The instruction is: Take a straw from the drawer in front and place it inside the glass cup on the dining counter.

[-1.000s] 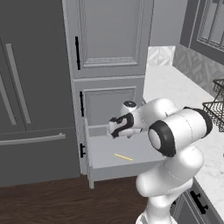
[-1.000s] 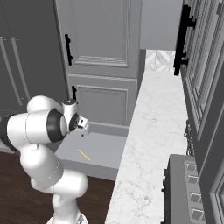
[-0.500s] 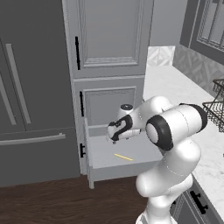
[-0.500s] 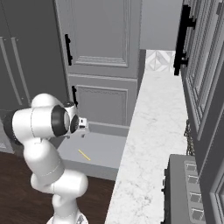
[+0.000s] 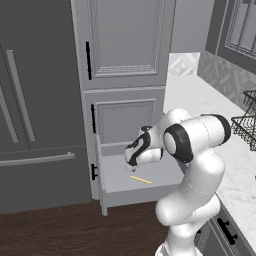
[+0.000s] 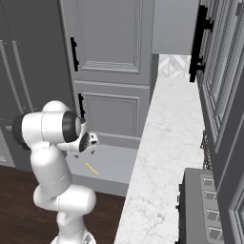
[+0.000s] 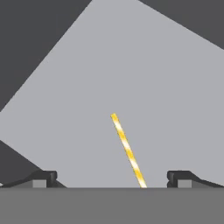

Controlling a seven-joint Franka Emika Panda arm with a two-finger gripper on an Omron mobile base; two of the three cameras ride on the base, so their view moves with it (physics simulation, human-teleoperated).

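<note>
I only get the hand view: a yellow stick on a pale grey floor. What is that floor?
Observer: The inside of an open drawer, pulled out below a tall cabinet door; the straw lies flat in it.
Operator: Is the gripper touching it?
Observer: No, the gripper hangs above it, jaws open.
Operator: Anything beside the drawer?
Observer: A marble worktop runs along its right side.

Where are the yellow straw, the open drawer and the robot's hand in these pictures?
straw (image 7: 127,151): hand view, middle of the stick.
drawer (image 5: 120,177): left base view, bare pale floor inside.
hand (image 5: 134,156): left base view, its dark end above the drawer.
</note>
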